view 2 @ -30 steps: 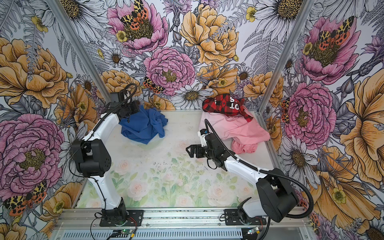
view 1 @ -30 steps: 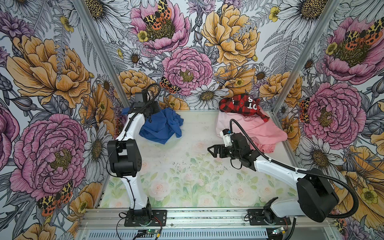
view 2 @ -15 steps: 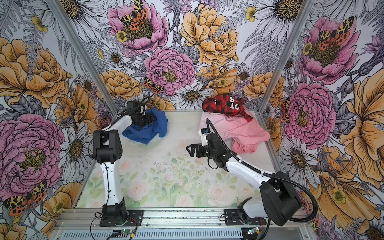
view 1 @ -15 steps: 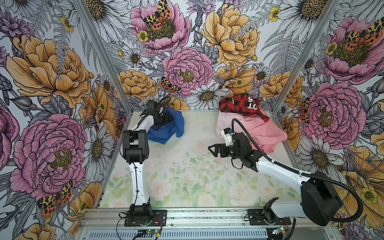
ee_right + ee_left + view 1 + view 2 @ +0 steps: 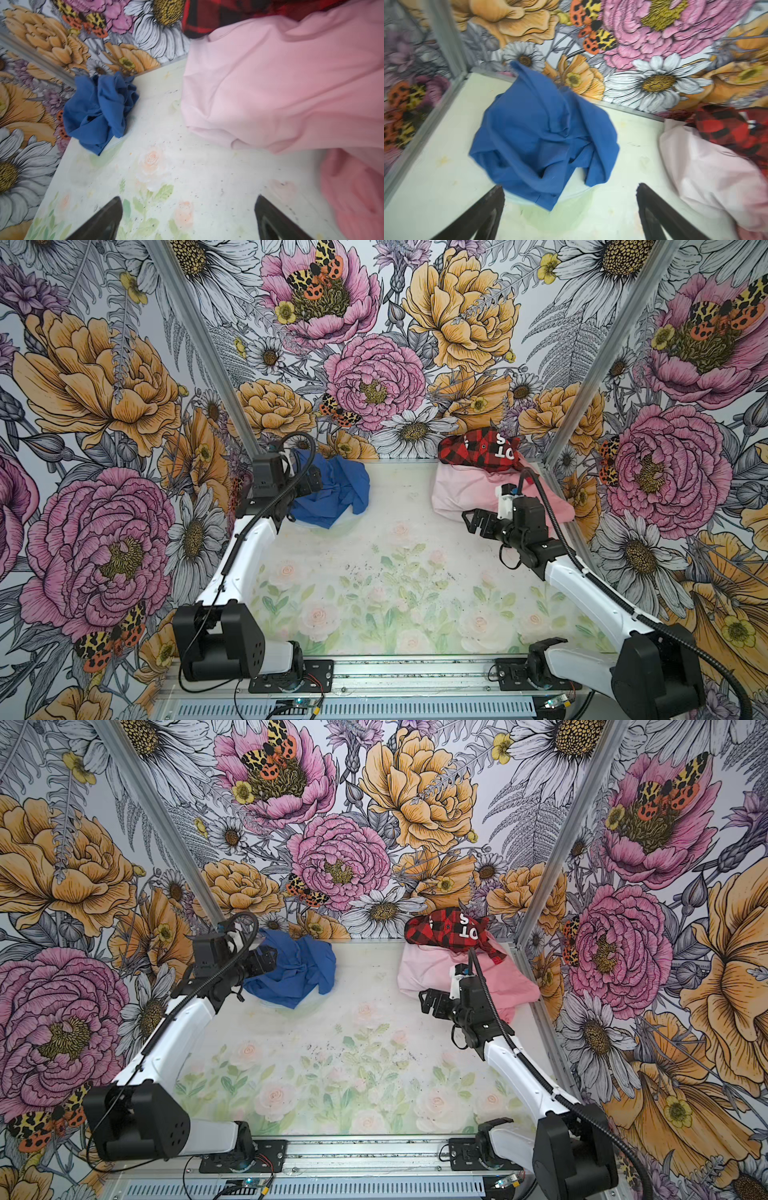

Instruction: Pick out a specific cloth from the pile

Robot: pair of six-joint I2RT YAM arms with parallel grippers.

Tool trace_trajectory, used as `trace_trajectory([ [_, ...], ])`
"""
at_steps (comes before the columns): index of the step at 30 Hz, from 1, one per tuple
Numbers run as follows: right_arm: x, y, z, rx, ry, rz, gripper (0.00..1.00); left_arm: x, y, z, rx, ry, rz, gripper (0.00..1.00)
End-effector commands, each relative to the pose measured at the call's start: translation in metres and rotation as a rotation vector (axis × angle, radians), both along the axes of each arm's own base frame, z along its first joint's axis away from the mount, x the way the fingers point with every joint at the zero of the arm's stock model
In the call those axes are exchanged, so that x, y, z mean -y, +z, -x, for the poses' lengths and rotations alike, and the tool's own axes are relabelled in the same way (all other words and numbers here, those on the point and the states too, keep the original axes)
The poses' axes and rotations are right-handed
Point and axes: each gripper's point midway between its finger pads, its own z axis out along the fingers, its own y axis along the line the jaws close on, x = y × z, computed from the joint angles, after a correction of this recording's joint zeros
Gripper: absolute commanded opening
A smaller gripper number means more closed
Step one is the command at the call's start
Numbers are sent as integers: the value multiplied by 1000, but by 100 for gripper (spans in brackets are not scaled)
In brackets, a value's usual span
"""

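The blue cloth (image 5: 340,489) (image 5: 299,969) lies crumpled on the table in the far left corner, apart from the pile. My left gripper (image 5: 309,485) (image 5: 266,961) hovers at the cloth's left edge, open. In the left wrist view the cloth (image 5: 542,135) spreads ahead of the gripper (image 5: 570,187); its near corner shows between the spread fingers, ungripped. The pile sits far right: a red-and-black plaid garment (image 5: 482,450) (image 5: 449,930) on pale pink fabric (image 5: 461,489) (image 5: 280,83). My right gripper (image 5: 471,522) (image 5: 428,1002) (image 5: 189,197) is open and empty, just in front of the pile.
Floral walls and metal corner posts (image 5: 232,398) close in the table on three sides. A salmon-pink garment (image 5: 353,197) lies at the pile's near right edge. The floral-printed tabletop (image 5: 374,580) stretches between the two arms.
My left gripper has opened and let go of the blue cloth, which settled into a heap in the far left corner. The left arm shifted its pose. The right arm moved too.
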Motion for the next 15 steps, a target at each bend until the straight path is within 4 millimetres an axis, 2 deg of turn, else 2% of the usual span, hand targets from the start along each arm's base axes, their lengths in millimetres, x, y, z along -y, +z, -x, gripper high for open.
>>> trace_trajectory([
  [1,57,-11,5,35,-165,223,99,-48,-65,33,49,286,-149,99],
  [2,70,-8,4,80,-202,291,100,-48,-71,37,129,280,-162,99],
  [4,79,-3,-1,176,-214,353,99,-46,-70,40,263,271,-159,99],
  [6,88,-9,-6,249,-232,410,100,-45,-77,32,227,244,-254,99],
  [8,87,-22,-10,303,-206,451,99,-40,-89,25,264,196,-279,99],
  [10,90,-38,-13,326,-212,464,100,-38,-108,19,297,185,-274,99],
  [11,89,-47,-14,327,-204,459,100,-27,-112,20,339,147,-300,99],
  [13,88,-47,-16,334,-193,446,99,-18,-112,26,338,120,-318,99],
  [15,90,-38,-16,421,-206,439,99,-19,-112,24,344,121,-314,99],
])
